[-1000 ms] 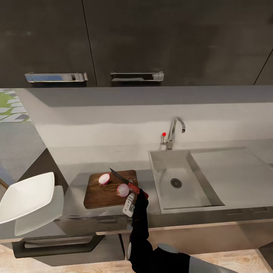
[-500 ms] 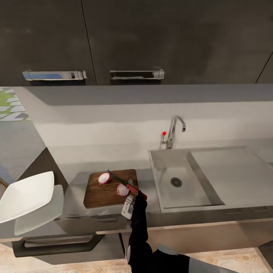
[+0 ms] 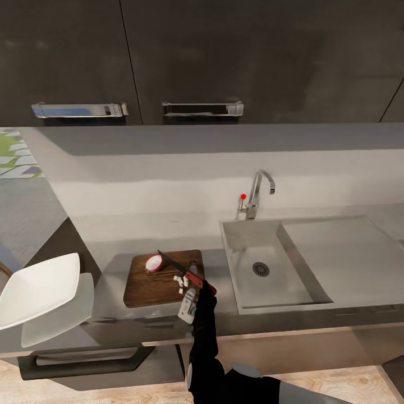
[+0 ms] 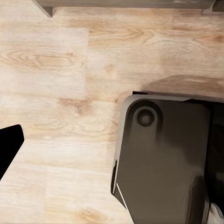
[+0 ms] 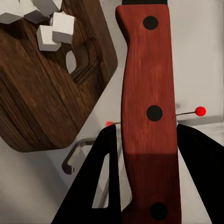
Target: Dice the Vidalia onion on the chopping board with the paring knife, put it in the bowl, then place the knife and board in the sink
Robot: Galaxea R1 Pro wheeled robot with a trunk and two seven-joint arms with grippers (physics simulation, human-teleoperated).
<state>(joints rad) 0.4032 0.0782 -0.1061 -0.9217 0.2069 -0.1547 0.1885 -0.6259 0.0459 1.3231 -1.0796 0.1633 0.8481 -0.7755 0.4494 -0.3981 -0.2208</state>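
On the dark-brown chopping board [image 3: 151,283] one pinkish half of the Vidalia onion [image 3: 154,263] lies cut face up. Near it is a small heap of white diced onion [image 3: 180,280], also seen as cubes [image 5: 51,28] in the right wrist view. My right gripper [image 3: 200,286] is shut on the red handle of the paring knife [image 3: 175,265], whose dark blade slants over the board between the half and the cubes. The handle [image 5: 149,112] sits between my black fingers [image 5: 105,186]. The white bowl [image 3: 36,289] stands on the countertop [image 3: 106,247] far left. The sink [image 3: 241,247] is at right.
A bent chrome tap [image 3: 259,193] with a red knob rises behind the sink, and a flat drainer [image 3: 348,252] lies to its right. Dark wall cabinets [image 3: 202,62] hang above. The left wrist view shows light wooden floor [image 4: 56,70] and the robot's dark base [image 4: 163,158].
The onion half nearer my gripper has become small white cubes. The knife has shifted slightly left over the board. The other half and the bowl stay put.
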